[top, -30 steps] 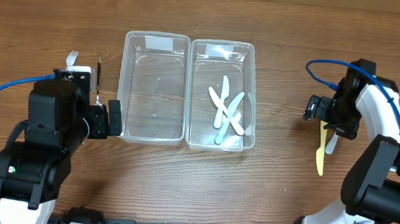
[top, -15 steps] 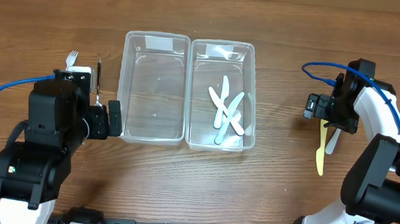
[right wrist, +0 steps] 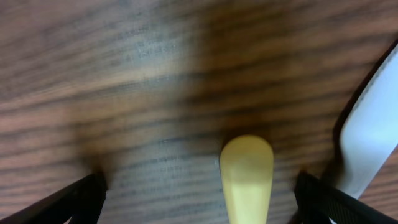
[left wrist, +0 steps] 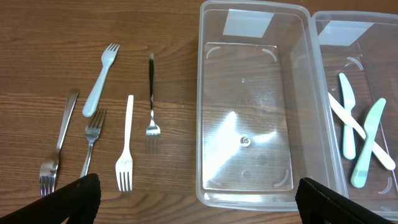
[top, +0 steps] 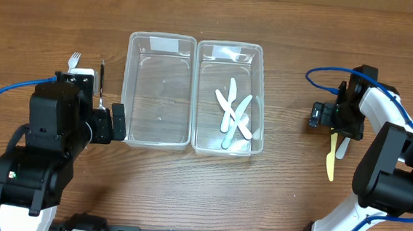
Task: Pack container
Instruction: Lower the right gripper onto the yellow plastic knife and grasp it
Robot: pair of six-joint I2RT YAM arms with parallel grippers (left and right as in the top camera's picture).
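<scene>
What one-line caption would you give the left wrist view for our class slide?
Five forks lie on the wooden table beside an empty clear container; pale knives sit in the second container.

Clear containers: two, side by side. The first container [left wrist: 200, 93] sits on the inner side of the left pincer [left wrist: 199, 202]. The second container [top: 262, 97] sits between the first and the right pincer [top: 321, 116]. Pale plastic knives in the second container: three, crossed over one another [left wrist: 347, 118] [left wrist: 336, 107] [left wrist: 364, 158]. Forks on the table, on the outer side of the left pincer: five. These are two plastic forks [left wrist: 99, 84] [left wrist: 127, 134], two plain metal forks [left wrist: 92, 140] [left wrist: 61, 130] and one black-handled fork [left wrist: 151, 87]. Utensils just beside the right pincer: two, namely one yellow utensil [top: 330, 157] and one white utensil [top: 343, 147], kind not discernible.
</scene>
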